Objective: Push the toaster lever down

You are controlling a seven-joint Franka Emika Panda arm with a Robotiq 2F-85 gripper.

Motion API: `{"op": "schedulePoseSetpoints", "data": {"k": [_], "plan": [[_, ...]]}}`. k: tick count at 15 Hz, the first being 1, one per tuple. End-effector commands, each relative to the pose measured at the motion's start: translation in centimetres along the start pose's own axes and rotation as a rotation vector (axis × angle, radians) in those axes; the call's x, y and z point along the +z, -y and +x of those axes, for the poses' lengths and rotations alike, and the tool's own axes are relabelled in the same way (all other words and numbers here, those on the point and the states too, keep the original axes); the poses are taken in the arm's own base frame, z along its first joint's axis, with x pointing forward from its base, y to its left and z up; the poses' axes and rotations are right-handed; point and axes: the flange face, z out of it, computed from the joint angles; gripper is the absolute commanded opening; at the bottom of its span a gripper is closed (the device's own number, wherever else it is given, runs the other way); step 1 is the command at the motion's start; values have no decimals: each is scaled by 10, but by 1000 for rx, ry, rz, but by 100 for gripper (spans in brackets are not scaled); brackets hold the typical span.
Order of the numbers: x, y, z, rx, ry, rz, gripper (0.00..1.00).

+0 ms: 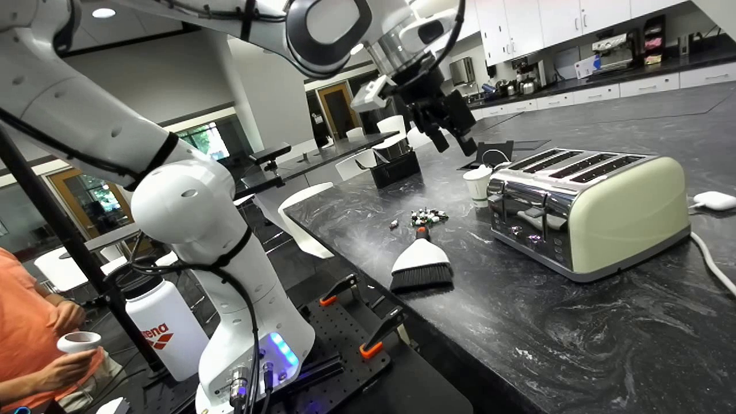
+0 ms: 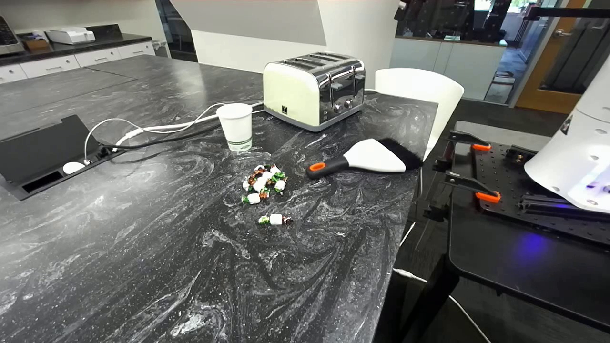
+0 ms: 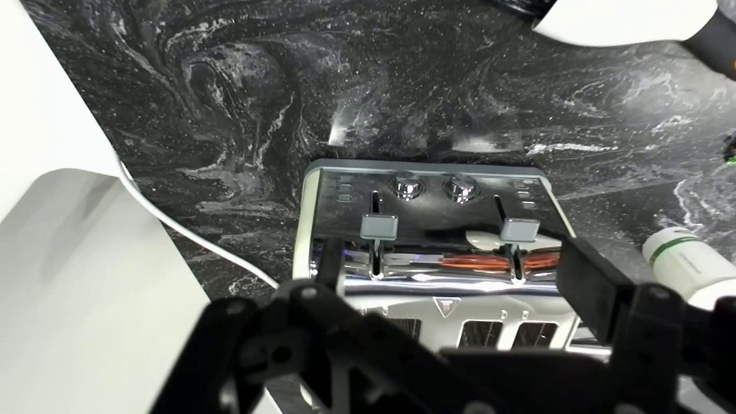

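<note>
1. Below the jaws, which are spread wide: toaster [image 3: 443, 221].
2. To one side of them, lower: cup [image 2: 237, 128] near the toaster, brush [image 2: 374, 156], candies [image 2: 261, 183] on the desk [image 2: 143, 267].
3. Opposite side: cord [image 1: 712, 263], chair [image 2: 417, 85] at the desk's edge.

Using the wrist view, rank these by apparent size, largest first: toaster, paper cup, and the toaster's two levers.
1. Toaster, though the pincer covers part of it
2. Paper cup, not fully visible
3. Lever nearer the cup and lever farther from it: they look alike, so unranked
</note>
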Motion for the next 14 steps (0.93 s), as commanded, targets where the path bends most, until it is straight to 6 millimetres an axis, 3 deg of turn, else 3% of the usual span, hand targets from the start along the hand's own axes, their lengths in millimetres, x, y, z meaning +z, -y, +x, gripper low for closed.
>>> {"op": "schedulePoseSetpoints", "data": {"k": [1,10,14], "plan": [[37,-12,23,60,3,-44,68],[97,-25,54,134,31,-123,1],[113,-21,67,142,57,-146,0]]}}
